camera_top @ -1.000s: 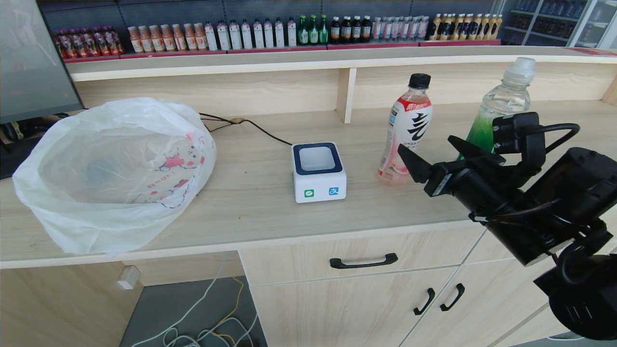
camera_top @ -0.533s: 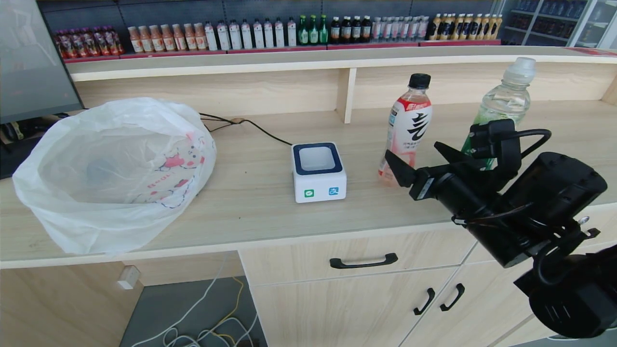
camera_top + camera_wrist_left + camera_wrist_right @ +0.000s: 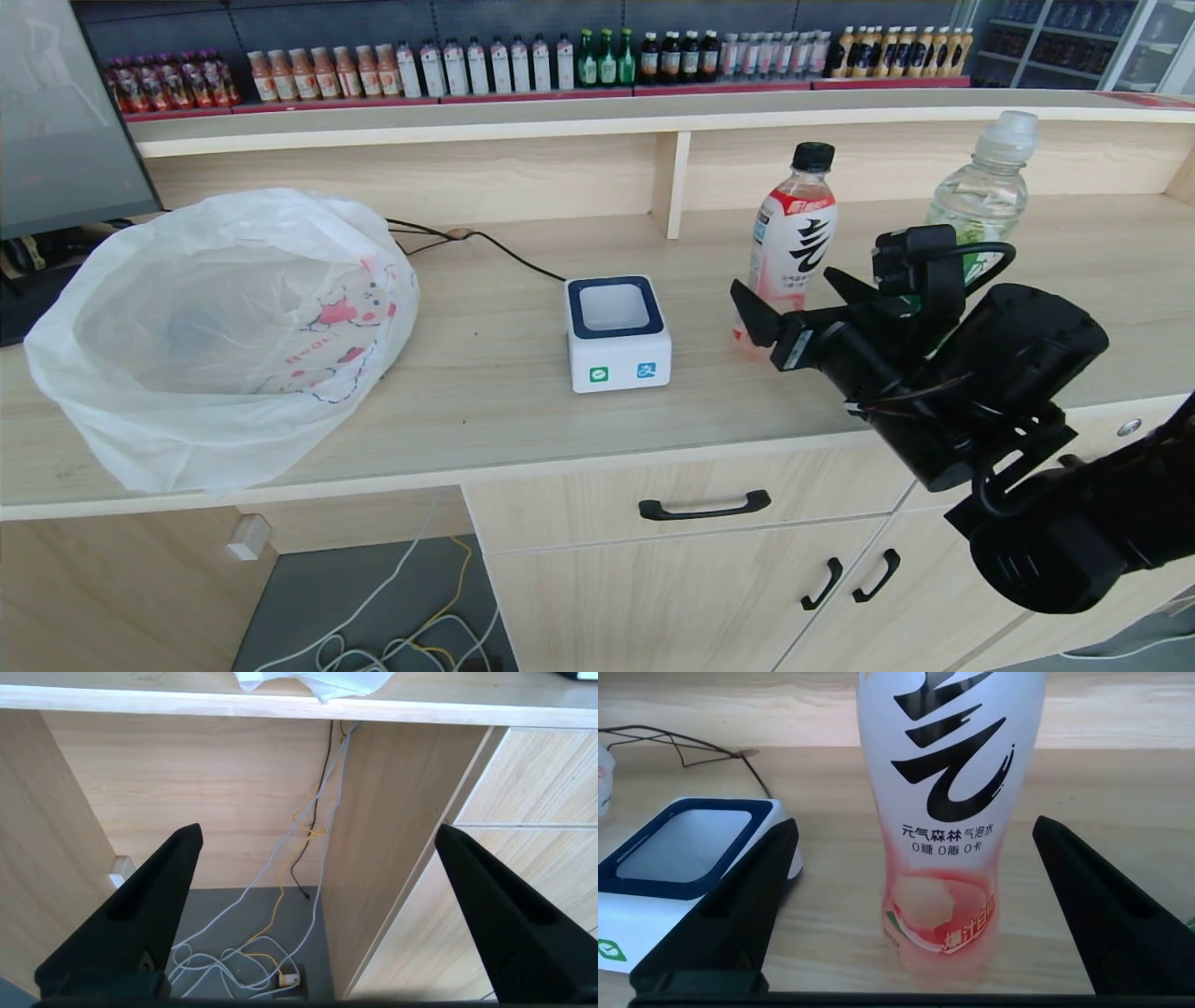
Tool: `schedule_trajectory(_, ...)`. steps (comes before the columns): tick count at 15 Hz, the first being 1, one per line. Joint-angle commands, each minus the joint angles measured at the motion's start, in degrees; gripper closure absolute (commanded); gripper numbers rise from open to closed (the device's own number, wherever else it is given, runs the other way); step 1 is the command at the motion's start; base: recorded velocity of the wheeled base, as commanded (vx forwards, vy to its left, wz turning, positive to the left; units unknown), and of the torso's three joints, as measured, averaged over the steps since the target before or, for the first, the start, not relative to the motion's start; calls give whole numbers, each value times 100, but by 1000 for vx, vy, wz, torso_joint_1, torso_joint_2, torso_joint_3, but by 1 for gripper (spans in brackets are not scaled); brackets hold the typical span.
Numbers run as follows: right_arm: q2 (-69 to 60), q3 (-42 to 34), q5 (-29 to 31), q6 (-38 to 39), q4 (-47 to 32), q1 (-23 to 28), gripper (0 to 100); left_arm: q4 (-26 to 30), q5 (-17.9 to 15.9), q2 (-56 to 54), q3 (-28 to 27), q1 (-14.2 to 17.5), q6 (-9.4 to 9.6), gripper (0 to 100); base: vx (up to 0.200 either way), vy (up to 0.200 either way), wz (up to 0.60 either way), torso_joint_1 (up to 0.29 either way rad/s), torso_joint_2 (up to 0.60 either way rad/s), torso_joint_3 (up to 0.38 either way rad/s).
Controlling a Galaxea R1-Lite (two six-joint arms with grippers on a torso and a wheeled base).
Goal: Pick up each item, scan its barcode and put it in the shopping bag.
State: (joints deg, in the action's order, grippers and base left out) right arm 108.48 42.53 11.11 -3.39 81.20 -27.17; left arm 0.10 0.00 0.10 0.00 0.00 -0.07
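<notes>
Bottle of pink drink (image 3: 789, 247), black-capped, stands upright on the wooden counter (image 3: 485, 411), well to the robot's right of the white barcode scanner (image 3: 616, 331). The right gripper (image 3: 789, 291) hangs low over the counter's front edge, level with the bottle's lower half. Its claw is spread wide. In the right wrist view the bottle sits between the two fingers, with a gap on either side, so neither touches it. A clear bottle with a green label (image 3: 980, 196) stands farther to the right, partly behind the arm. The white plastic shopping bag (image 3: 219, 327) sits open on the counter's left end, well apart from the scanner. The left gripper (image 3: 318, 915) hangs below counter height with its claw also spread, facing the open space under the counter where loose cables (image 3: 252, 952) lie on the floor.
</notes>
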Motion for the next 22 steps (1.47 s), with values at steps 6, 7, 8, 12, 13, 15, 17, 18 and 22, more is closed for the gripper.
schedule_trajectory(6,393,387,6,-57,-105,63,0,-1,0,-1,0,0,-1,0,0,0,0,0,0,0)
schedule_trajectory(7,393,396,6,-57,-140,63,0,-1,0,-1,0,0,-1,0,0,0,0,0,0,0)
schedule_trajectory(8,384,396,6,-48,-184,98,0,-1,0,-1,0,0,-1,0,0,0,0,0,0,0)
schedule_trajectory(12,384,414,-47,-39,-289,327,0,-1,0,-1,0,0,-1,0,0,0,0,0,0,0)
schedule_trajectory(13,384,414,-38,-48,-324,327,0,-1,0,-1,0,0,-1,0,0,0,0,0,0,0)
schedule_trajectory(15,358,572,-38,-136,-526,327,0,-1,0,-1,0,0,-1,0,0,0,0,0,0,0)
schedule_trajectory(17,366,923,-30,-162,-887,335,0,-1,0,-1,0,0,-1,0,0,0,0,0,0,0)
schedule_trajectory(18,375,967,-38,-162,-948,362,0,-1,0,-1,0,0,-1,0,0,0,0,0,0,0)
schedule_trajectory(22,498,1011,-56,-153,-966,371,0,-1,0,-1,0,0,-1,0,0,0,0,0,0,0)
